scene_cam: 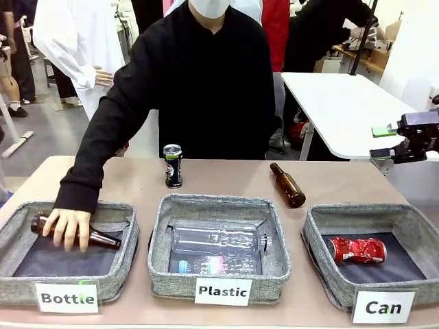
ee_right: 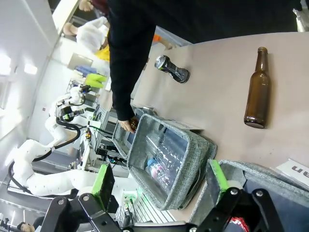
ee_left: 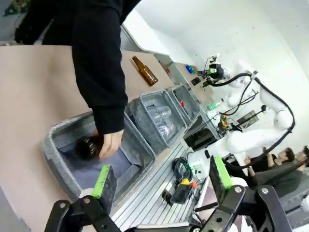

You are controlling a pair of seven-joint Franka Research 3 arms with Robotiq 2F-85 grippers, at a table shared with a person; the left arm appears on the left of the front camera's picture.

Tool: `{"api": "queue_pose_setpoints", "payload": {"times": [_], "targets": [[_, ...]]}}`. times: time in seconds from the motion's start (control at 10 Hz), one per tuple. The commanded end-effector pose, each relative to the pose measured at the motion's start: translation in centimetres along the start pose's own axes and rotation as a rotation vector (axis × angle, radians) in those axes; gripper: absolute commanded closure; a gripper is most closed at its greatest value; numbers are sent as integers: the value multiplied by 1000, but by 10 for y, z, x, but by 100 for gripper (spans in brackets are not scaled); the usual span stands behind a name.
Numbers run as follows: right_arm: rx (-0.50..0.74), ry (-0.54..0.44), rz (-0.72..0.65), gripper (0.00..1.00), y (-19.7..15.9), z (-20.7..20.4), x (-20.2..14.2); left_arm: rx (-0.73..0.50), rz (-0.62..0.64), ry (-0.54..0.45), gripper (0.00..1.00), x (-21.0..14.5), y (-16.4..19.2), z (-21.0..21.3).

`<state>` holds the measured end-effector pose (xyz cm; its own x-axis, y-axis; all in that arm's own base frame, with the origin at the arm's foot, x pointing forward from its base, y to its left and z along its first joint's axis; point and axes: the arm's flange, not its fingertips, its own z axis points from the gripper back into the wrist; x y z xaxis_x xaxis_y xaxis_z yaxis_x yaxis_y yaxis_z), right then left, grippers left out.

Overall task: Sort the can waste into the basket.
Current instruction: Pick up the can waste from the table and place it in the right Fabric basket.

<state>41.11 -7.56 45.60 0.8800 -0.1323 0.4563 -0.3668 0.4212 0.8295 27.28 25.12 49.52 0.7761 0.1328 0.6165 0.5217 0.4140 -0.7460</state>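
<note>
From the front, the red can lies in the Can basket. The black can stands upright on the table behind the Plastic basket, well apart from where it belongs. The right gripper hangs off to the side, jaws apart and empty. A person's hand rests on a brown bottle in the Bottle basket. The left wrist view shows the left gripper spread wide, holding nothing, looking toward that basket. The right wrist view shows the black can and a loose bottle lying roughly between it and the Can basket. A long reach could tip the light can, or the arm could brush the loose bottle or the person's sleeve.
</note>
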Motion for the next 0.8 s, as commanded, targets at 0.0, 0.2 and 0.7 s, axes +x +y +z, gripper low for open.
{"api": "queue_pose_setpoints", "payload": {"times": [0.0,0.2,0.7], "targets": [[2,4,15,0,2,2,-1,-48,36,-95,0,-10,3,58],[2,4,15,0,2,2,-1,-96,4,-214,0,-44,-4,102],[2,4,15,0,2,2,-1,34,19,-197,0,-38,-8,61]]}}
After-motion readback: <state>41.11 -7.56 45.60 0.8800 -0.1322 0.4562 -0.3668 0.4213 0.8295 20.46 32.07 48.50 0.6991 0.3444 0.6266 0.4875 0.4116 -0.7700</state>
